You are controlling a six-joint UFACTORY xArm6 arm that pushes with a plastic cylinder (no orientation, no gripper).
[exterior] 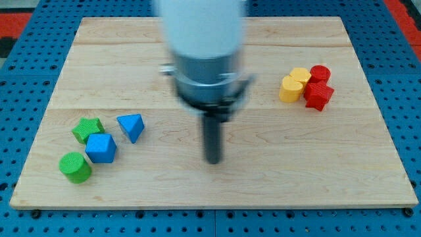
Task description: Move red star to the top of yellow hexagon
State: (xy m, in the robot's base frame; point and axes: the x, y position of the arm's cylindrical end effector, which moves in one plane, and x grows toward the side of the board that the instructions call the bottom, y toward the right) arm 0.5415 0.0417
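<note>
Wood grain runs across the pale counter [368, 164], on which small blocks with matte, ridged faces are gathered in two clusters. The end effector [212, 160] is only a straight dark rod with nothing to open or close; its tip is set down on bare wood near the middle, touching no block. Well to its right and toward the view's top, the red star [318, 96] is seen pressed against the lower right of the yellow hexagon [289, 89], with a second yellow block [300, 75] at the hexagon's lower left and a red cylinder [320, 73] packed just above the star. Because that space above the star is already taken, it is judged that the star cannot simply be slid straight up; a route around the cluster is probably needed, and neighbours may be disturbed. Far to the left of the tip, a green star-like block [87, 129], a green cylinder [75, 167], a blue chunky block [100, 148] and a blue triangle [131, 126] are left grouped together, well clear of the task.
</note>
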